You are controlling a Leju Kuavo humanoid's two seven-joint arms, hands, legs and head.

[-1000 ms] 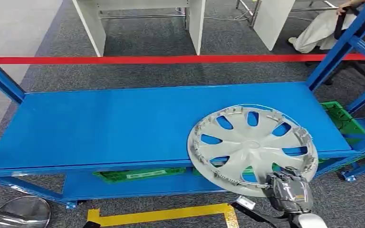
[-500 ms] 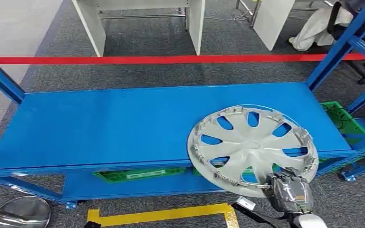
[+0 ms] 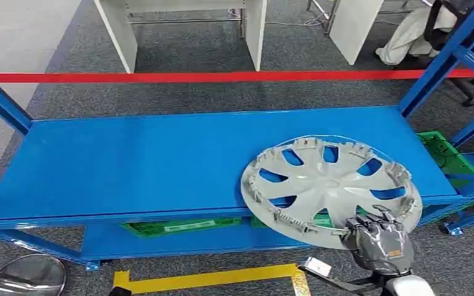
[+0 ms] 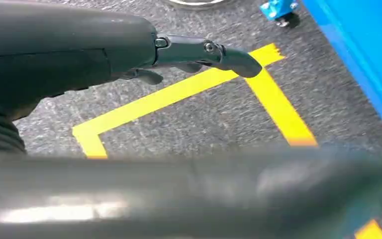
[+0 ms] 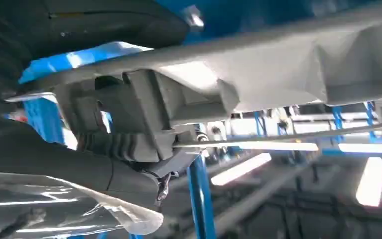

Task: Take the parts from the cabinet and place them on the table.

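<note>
A silver-grey wheel cover [image 3: 328, 192] with several spoke openings lies over the right front part of the blue shelf [image 3: 160, 160], its near rim jutting past the shelf's edge and lifted a little. My right hand [image 3: 379, 245] grips that near rim with its fingers over the top. The right wrist view looks across the ribbed upper side of the wheel cover [image 5: 258, 74], with my dark fingers [image 5: 109, 144] closed on its edge. My left hand [image 4: 129, 55] hangs low over the carpet, fingers spread and holding nothing.
A red beam [image 3: 222, 77] crosses behind the shelf, with blue uprights [image 3: 444, 58] at right. Green crates [image 3: 179, 226] sit on the lower level and a green crate [image 3: 447, 157] at the right. Yellow floor tape [image 3: 210, 279] runs in front. White table legs [image 3: 253, 31] stand beyond.
The wheel cover's near rim has risen and tilted, and it has shifted slightly right. My right hand has moved a little right and higher in the picture with it.
</note>
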